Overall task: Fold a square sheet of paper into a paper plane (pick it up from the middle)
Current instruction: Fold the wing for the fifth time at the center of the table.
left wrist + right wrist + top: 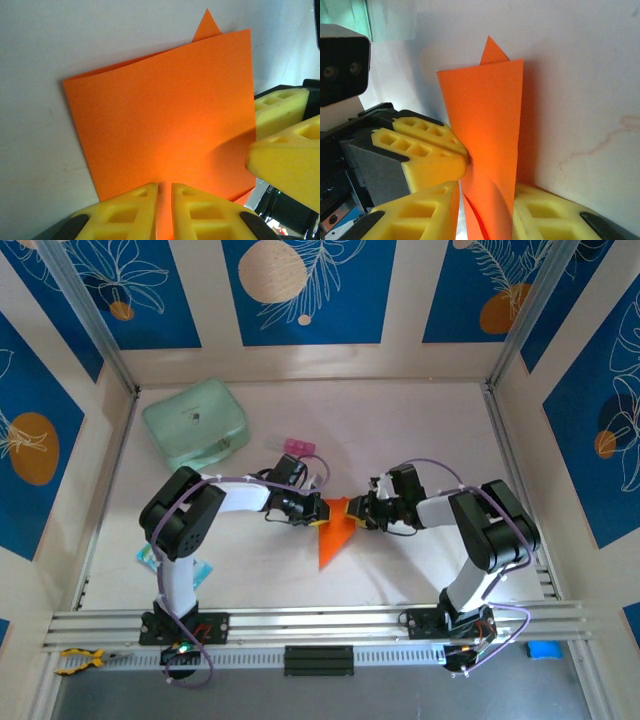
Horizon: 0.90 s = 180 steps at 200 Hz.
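Clearly the folded orange paper [165, 115] is no flat square: the top external view shows it as a narrow, bright orange wedge that tapers to a point toward the arms' bases, and the left wrist view shows a broad, smooth panel with crisp straight edges and a small triangular tip poking out past its far edge. In the right wrist view it stands nearly edge-on as a tall, narrow strip with the same little tip at the top, and its loose layers curl apart low down near the fingers. It is at the middle of the white table [430, 430], between the two arms, well apart from the mint-green case [195, 425] and the small pink block [297, 447] further back. The left gripper [165, 189] has its yellow fingers almost together on the near edge of the panel, with just a sliver of orange between them, but it is opening and letting go of the paper. The right gripper [486, 192] comes in from the opposite side, its fingers a little apart, one on each face of the paper, with the curled layers filling the gap between them. Both pads seem to touch the paper, though I cannot tell whether they are really clamping it
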{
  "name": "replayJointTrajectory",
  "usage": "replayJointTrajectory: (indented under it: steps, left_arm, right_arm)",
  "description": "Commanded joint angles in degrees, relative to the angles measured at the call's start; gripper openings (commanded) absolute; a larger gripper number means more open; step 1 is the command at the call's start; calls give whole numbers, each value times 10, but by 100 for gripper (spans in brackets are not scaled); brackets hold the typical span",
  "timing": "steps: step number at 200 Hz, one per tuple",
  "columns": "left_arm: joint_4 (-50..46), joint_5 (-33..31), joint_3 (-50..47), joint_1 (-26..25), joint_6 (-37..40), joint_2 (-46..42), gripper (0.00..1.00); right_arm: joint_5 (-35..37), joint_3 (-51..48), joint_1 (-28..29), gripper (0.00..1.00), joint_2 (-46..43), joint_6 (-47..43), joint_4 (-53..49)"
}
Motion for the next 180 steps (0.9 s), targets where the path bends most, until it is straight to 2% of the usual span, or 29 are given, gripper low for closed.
replayJointTrajectory:
  steps: [1,26,56,86,97,110,142,180]
  left_arm:
    - [-38,2,-15,3,12,0,17]
    - [-38,3,-13,3,12,0,18]
    - [-39,3,-11,3,17,-10,21]
    - [-19,-8,-22,2,20,-45,39]
    - [-22,-33,-31,1,26,-71,49]
    - [-57,-62,-22,-2,62,-99,53]
    - [-137,-137,-1,-29,151,-155,53]
    - [-176,-234,2,-111,226,-194,52]
  right_arm:
    - [-26,13,-2,29,19,-14,6]
    - [-28,19,-4,24,27,-14,6]
    - [-21,15,-6,13,17,-11,2]
    - [8,-11,-6,6,-15,44,21]
    - [28,-20,-5,4,-34,76,18]
    - [69,-32,0,4,-61,110,9]
    - [155,-41,17,2,-113,180,-52]
    - [208,-50,33,2,-146,252,-85]
